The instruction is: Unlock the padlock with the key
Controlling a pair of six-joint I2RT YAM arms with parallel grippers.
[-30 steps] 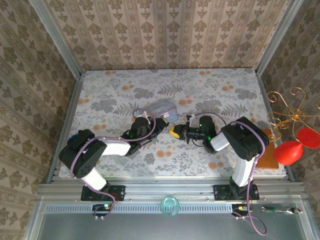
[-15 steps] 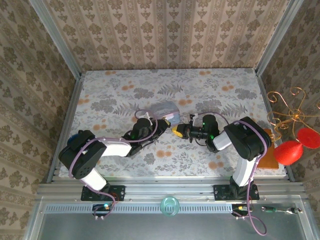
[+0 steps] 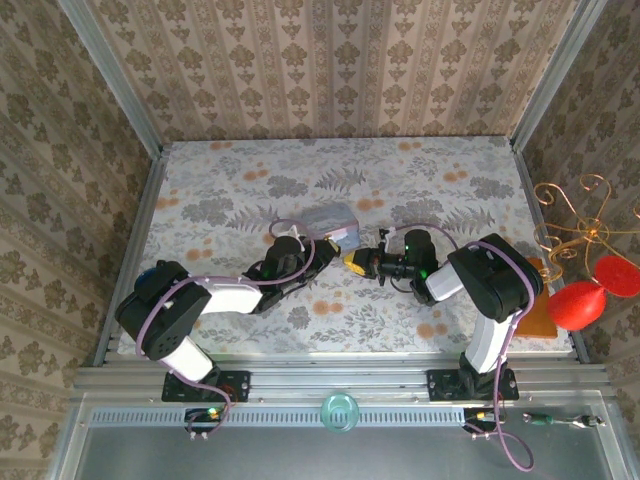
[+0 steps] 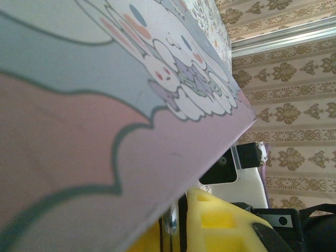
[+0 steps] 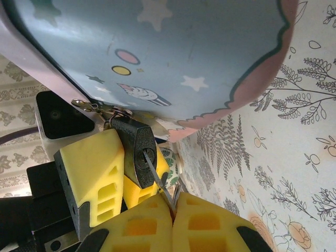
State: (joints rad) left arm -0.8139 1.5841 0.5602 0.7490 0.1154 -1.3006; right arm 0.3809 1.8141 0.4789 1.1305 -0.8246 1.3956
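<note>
Right pincer [image 5: 173, 207] pinching key [image 5: 159, 184], tip in keyhole of padlock [image 5: 135, 144] at 11 o'clock; left pincer [image 5: 128, 165] clamped on padlock body.

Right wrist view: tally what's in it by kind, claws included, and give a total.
Claws: 2 (left claw shut on the padlock, right claw shut on the key)
padlock: 1
key: 1
pouch: 1
Total: 5
</note>
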